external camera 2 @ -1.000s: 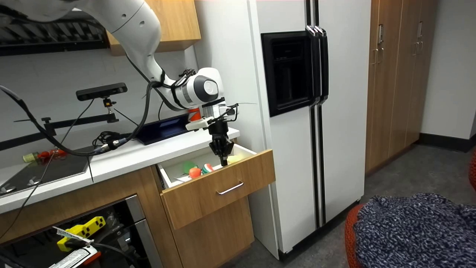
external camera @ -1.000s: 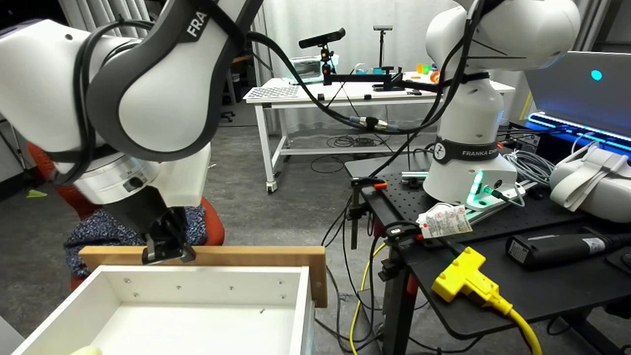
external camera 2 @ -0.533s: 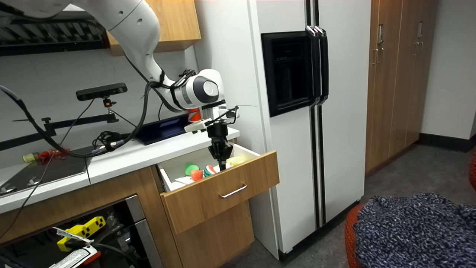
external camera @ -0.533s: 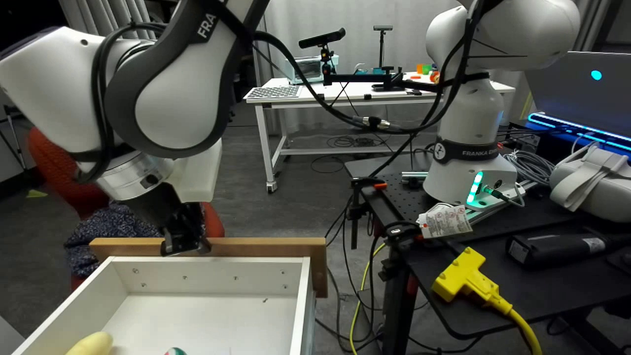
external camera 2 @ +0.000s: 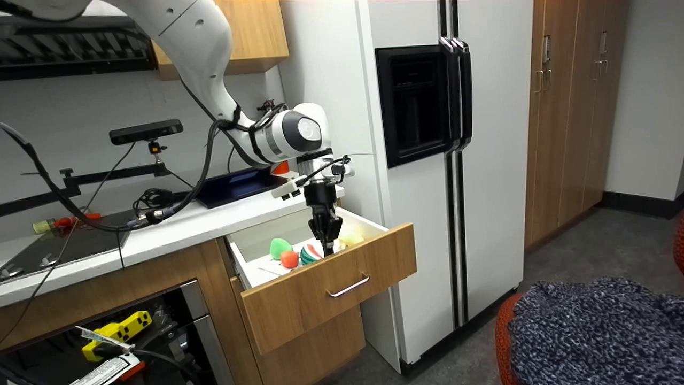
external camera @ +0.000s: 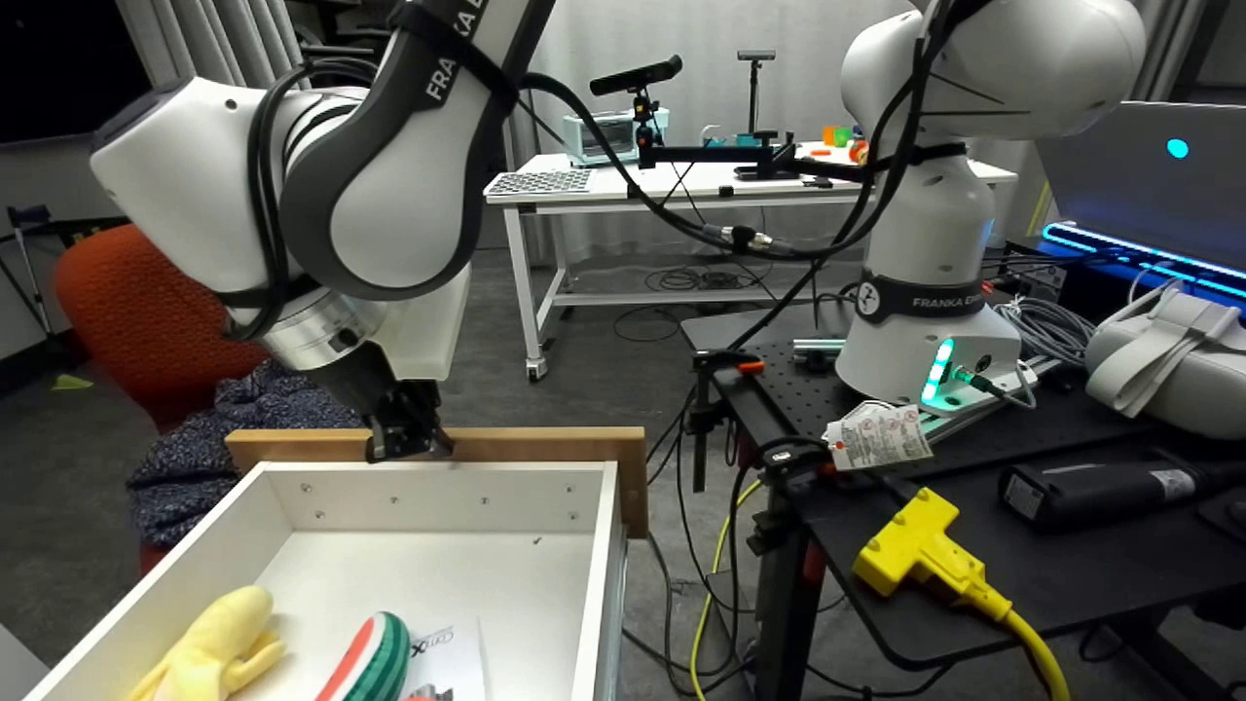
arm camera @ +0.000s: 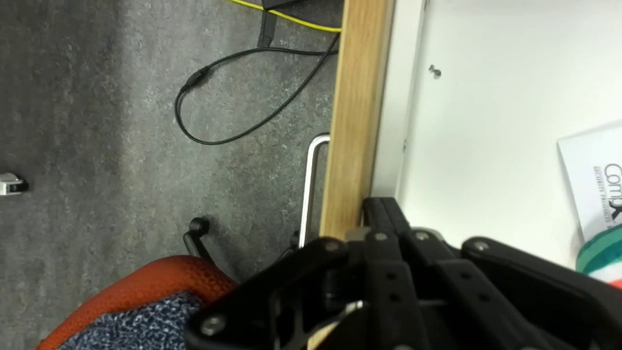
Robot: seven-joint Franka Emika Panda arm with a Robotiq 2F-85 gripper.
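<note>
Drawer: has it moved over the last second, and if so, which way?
Yes. In an exterior view, the drawer has slid farther open, its front now standing farther out from the fixed white countertop.

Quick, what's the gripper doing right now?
Gripper: closed, holding nothing, its tip down at the inner side of the drawer front.
</note>
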